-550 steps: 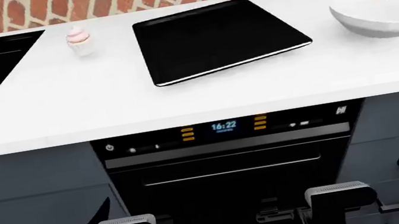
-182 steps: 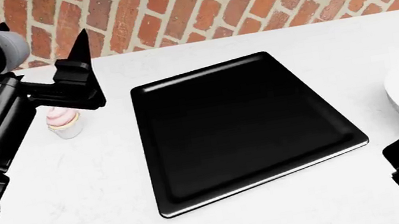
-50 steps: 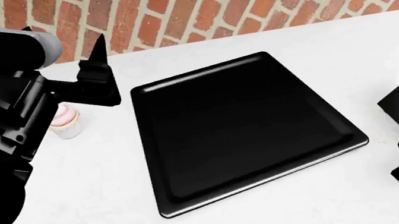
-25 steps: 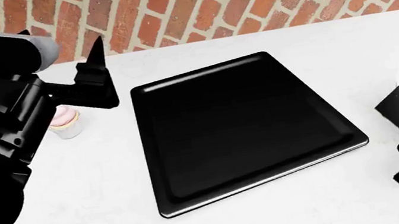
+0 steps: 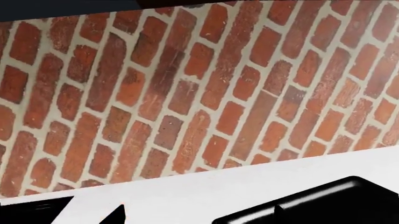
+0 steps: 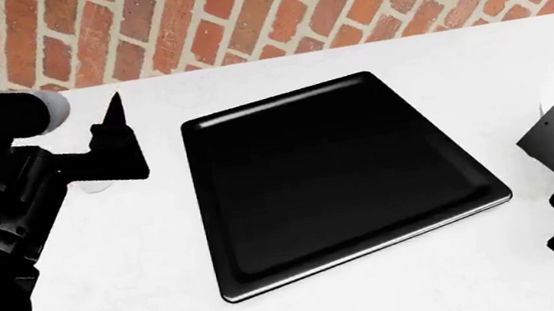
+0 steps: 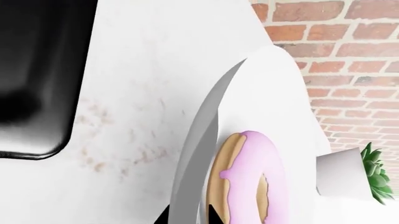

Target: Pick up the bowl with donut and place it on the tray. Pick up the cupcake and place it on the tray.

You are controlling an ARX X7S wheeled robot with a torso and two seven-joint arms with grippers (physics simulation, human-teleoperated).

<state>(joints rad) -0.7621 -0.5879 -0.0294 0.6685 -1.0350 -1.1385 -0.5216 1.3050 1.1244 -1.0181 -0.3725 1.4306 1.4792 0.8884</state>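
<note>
Bowl (image 7: 274, 98) is plain white, wide and shallow, and in the right wrist view you get its rim edge-on with the donut (image 7: 252, 179) sitting inside: pale pink icing over a tan base, ring shape. It's held by its rim in the right gripper, above the white desk (image 6: 313, 308) at the far right, well apart from the tray's right edge. In the head view it's almost all hidden behind the right arm, only a sliver of white and pink peeks out.

Tray (image 6: 330, 176) is glossy black, rectangular with rounded corners and a low rim, lying flat mid-desk with nothing on it. One rounded corner also shows in the right wrist view, with bare, slightly smudged desk between it and the bowl.

Cupcake: can't really make it out, the left arm covers that spot just left of the tray.

Left tool (image 6: 117, 143): one dark pointed finger sticks up near the tray's far-left corner; can't tell if it's open or closed. Right tool (image 7: 187, 217): just dark tips, closed on the bowl's rim.

Behind the desk is a brick wall (image 5: 187, 88), and a small green plant in a white pot (image 7: 349, 175) sits past the bowl.
</note>
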